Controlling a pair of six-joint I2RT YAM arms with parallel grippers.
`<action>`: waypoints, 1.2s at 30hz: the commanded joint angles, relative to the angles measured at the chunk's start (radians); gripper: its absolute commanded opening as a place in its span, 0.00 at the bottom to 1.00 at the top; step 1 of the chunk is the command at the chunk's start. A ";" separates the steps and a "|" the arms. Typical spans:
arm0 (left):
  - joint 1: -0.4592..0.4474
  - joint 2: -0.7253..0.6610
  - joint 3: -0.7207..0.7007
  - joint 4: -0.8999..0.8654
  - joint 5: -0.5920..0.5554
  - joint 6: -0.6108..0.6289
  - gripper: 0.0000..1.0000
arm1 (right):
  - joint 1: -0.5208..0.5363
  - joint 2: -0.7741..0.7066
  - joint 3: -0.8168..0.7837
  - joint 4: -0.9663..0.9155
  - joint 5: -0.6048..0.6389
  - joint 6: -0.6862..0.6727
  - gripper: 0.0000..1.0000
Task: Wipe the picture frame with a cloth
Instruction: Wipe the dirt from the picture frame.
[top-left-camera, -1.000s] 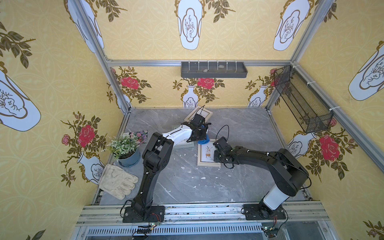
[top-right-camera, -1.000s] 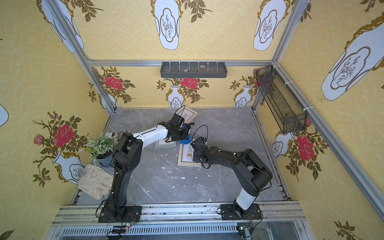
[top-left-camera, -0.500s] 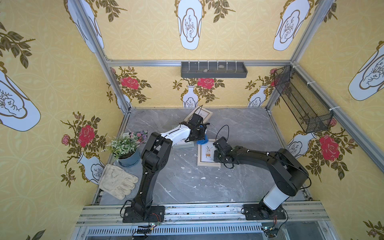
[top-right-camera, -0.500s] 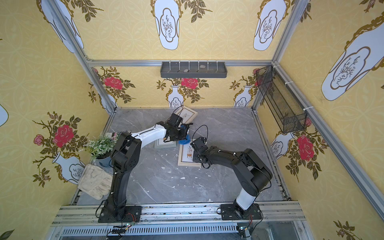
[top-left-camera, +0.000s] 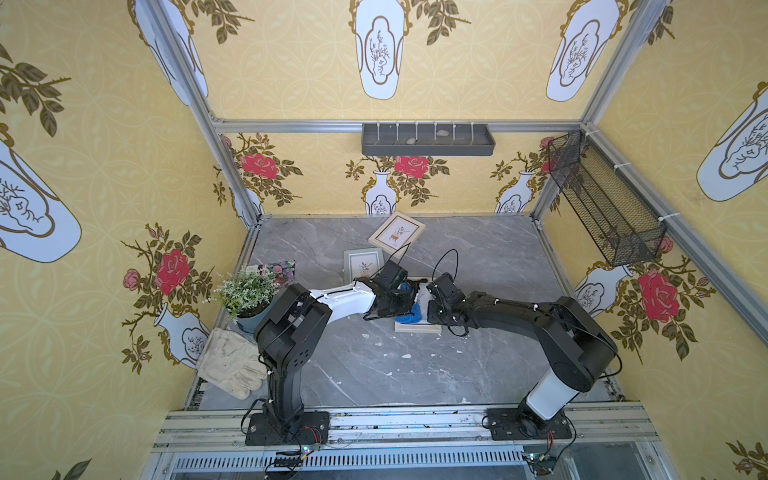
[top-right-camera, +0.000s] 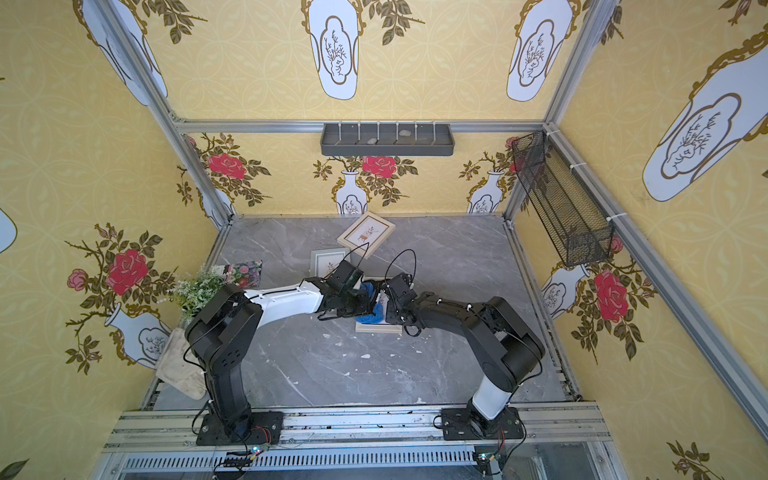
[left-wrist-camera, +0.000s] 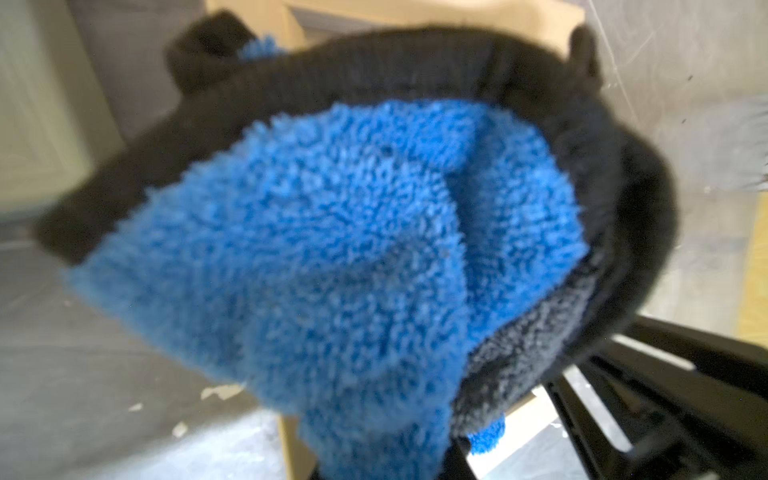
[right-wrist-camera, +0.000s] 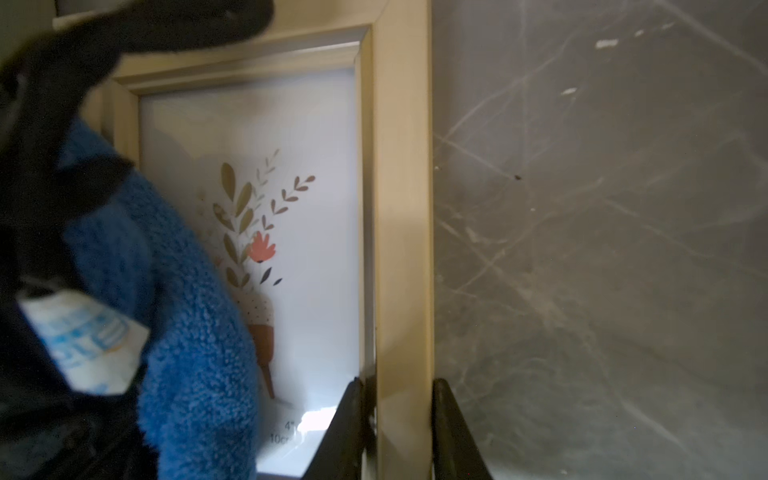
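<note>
Cloth (left-wrist-camera: 332, 249), blue plush, black trim, bunched in left hand (top-left-camera: 404, 301), which is closed on it. Fingertips buried in pile; wrist view blurred. Cloth hangs over glass of picture frame (right-wrist-camera: 401, 208) on left arm's side, covering part of print; contact hard to judge. Right hand (right-wrist-camera: 401, 432) clamps frame rail, one finger each side. Frame flat on grey surface (top-left-camera: 374, 365). In both top views hands hide most of it; near edge, part of far edge and a strip of print show. White tag (right-wrist-camera: 83, 340) on cloth, lettering unreadable.

The paper insert (right-wrist-camera: 316, 291) in the picture frame (right-wrist-camera: 401, 208) reads "4"" above a cut-off "10c". The print on the cloth (right-wrist-camera: 195, 332) tag (right-wrist-camera: 83, 340) is too blurred to read.
</note>
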 joint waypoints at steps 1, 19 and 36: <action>0.080 0.075 0.076 -0.044 -0.004 0.013 0.00 | 0.000 0.021 -0.008 -0.134 -0.007 -0.003 0.10; -0.035 -0.066 -0.165 -0.024 -0.052 -0.070 0.00 | -0.005 0.021 -0.011 -0.131 -0.012 -0.008 0.10; 0.000 0.012 -0.001 -0.083 -0.048 0.017 0.00 | 0.004 0.011 -0.018 -0.137 0.000 0.009 0.10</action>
